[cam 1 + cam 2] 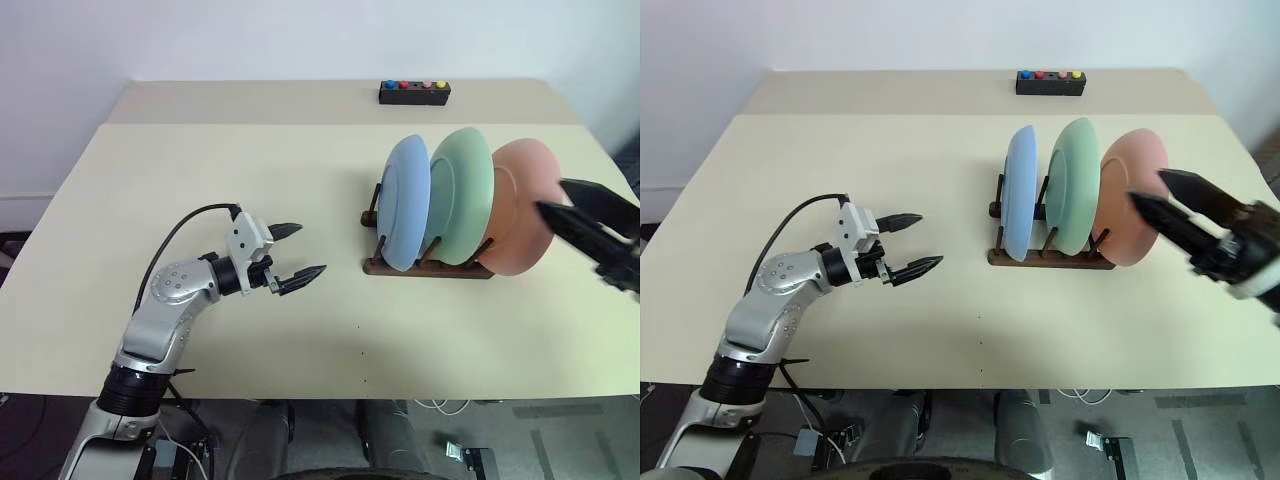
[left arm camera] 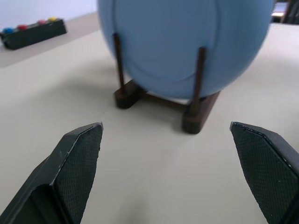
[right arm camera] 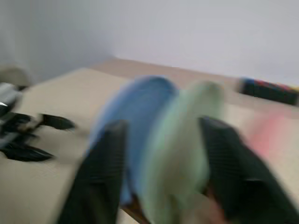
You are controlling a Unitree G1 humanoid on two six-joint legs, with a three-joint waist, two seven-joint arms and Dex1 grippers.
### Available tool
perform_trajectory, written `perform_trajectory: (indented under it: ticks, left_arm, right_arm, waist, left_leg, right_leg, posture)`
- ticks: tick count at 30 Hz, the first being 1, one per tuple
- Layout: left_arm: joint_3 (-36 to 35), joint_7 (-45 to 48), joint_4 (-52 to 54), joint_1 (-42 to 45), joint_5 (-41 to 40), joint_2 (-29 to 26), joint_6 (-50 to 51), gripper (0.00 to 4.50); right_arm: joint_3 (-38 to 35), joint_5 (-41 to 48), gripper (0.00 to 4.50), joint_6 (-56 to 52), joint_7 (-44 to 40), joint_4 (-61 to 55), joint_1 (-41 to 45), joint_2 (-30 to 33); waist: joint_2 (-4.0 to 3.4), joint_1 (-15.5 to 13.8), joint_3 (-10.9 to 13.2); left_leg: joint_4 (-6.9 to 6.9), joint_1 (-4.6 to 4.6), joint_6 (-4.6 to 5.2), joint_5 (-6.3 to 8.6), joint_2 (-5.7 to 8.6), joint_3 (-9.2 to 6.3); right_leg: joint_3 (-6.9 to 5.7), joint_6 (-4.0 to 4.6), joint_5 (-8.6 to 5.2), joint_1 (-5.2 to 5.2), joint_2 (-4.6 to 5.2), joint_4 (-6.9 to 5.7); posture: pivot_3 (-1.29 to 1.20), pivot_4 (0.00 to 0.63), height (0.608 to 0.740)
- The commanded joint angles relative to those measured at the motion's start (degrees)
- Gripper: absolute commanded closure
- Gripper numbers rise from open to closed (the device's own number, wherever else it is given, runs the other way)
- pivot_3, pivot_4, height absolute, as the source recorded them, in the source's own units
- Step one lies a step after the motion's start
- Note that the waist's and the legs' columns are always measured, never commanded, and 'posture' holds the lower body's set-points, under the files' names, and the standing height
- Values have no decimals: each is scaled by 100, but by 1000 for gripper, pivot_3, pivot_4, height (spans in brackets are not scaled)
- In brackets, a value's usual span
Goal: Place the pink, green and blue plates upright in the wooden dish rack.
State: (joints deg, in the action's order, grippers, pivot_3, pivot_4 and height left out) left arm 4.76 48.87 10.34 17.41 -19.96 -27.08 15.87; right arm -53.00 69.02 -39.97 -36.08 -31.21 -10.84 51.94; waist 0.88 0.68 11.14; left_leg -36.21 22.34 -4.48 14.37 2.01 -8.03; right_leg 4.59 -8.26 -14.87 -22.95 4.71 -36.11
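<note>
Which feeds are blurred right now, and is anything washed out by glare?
Right wrist view: heavily smeared, the blue plate, green plate and pink plate are soft blobs. Left wrist view: sharp fingertips, rack slightly soft. Head views: only the right gripper blurs. No glare.

The left arm is reaching over the tabletop from its near edge, its left gripper [image 1: 296, 251] pointing level toward the right with fingers spread wide. The right gripper [image 1: 1153, 193] is hovering by the right edge, fingers apart, holding nothing.
</note>
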Motion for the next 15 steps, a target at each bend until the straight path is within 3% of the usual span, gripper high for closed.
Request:
perform_trajectory:
  ticks: [1,2,6,15]
  left_arm:
    - [-222,-19,-120,45,88,-136,-235,0]
    - [-319,-22,-250,16,137,-229,-309,0]
    - [-577,-48,-659,-93,273,-534,-574,0]
    - [-1081,-111,-1174,-570,393,-916,-912,0]
  right_arm:
    - [-657,-851,3912,356,-771,293,-638,14]
    - [-752,-1119,4405,431,-983,411,-952,-63]
    - [-698,-2099,4405,964,-1478,945,-1751,-304]
    - [-273,-3017,4405,1684,-1940,2132,-1830,-534]
  waist:
    - [-1,0,-1]
    - [-1,-1,-1]
    - [-4,20,-2]
    - [-11,34,-6]
  left_leg:
    - [1,-2,0,0,0,0]
    - [2,-5,0,0,-1,0]
    - [5,-4,1,1,-1,1]
    - [8,-11,1,1,-2,6]
  right_leg:
    - [0,0,0,2,0,0]
    - [-1,-1,-1,4,-1,0]
    - [0,-3,-4,4,-1,3]
    - [3,11,-16,9,0,8]
  posture:
    - [0,150,740]
    - [0,150,740]
    - [0,150,740]
    - [0,150,740]
